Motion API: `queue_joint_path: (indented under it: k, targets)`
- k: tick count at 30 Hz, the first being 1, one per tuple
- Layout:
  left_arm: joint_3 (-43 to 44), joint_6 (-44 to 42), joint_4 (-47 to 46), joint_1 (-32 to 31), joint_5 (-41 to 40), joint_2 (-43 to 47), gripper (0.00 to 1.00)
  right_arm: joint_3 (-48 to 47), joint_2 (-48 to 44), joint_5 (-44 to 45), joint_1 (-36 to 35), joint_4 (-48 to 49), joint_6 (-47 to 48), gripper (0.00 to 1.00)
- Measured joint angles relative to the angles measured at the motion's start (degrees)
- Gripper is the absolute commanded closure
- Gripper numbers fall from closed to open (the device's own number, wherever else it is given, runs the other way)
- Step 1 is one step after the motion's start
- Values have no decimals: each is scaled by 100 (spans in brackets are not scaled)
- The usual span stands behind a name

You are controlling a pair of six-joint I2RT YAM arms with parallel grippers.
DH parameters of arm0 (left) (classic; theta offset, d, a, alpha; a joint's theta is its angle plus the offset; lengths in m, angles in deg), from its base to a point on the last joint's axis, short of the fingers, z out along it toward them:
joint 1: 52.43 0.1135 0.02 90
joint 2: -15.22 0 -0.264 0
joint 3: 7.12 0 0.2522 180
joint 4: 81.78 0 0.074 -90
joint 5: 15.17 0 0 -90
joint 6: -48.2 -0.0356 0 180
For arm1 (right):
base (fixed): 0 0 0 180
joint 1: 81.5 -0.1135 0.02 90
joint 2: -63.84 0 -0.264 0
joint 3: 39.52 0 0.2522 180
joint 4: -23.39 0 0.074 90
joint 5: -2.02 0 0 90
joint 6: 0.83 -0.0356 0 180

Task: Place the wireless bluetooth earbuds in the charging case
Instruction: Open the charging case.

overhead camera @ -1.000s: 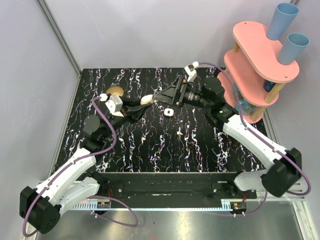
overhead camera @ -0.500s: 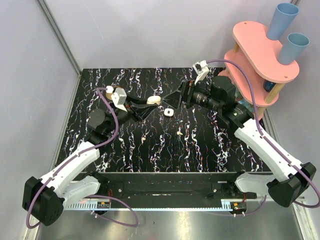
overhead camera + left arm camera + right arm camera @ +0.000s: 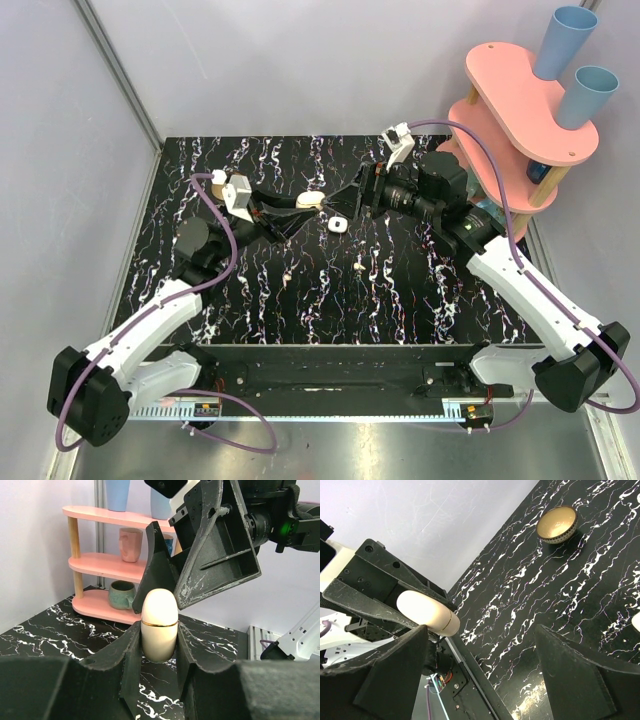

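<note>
Left wrist view: left fingers (image 3: 131, 660) are clamping the shut case (image 3: 159, 625) above the worktop (image 3: 45, 635), right fingers (image 3: 220, 550) standing wide open beside its lid end. Prising calls for pinching squarely above the seam. Earbuds (image 3: 358, 266) are lying below; the bowl (image 3: 557, 524) is showing nothing inside.

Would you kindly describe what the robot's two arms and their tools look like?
Both arms have white shell links, the left arm and right arm alike, joined by black round joints. A purple cable loops along each. The left tool and right tool have matte black wedge-shaped fingers, scuffed pale at the edges.
</note>
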Motion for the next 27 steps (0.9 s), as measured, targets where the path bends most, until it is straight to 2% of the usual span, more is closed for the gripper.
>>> queue_joint_path:
  k: [13,20,27]
  targets:
    - [-2,44,-605,114,444,-68,100,-127,2,-122,-11,28,-96,5]
    - [-4,127,-804,50,1069,-63,100,-186,37,-4,-7,249,-254,4]
    - [-39,114,-804,59,1027,-26,100,-170,50,-72,-7,459,-334,2]
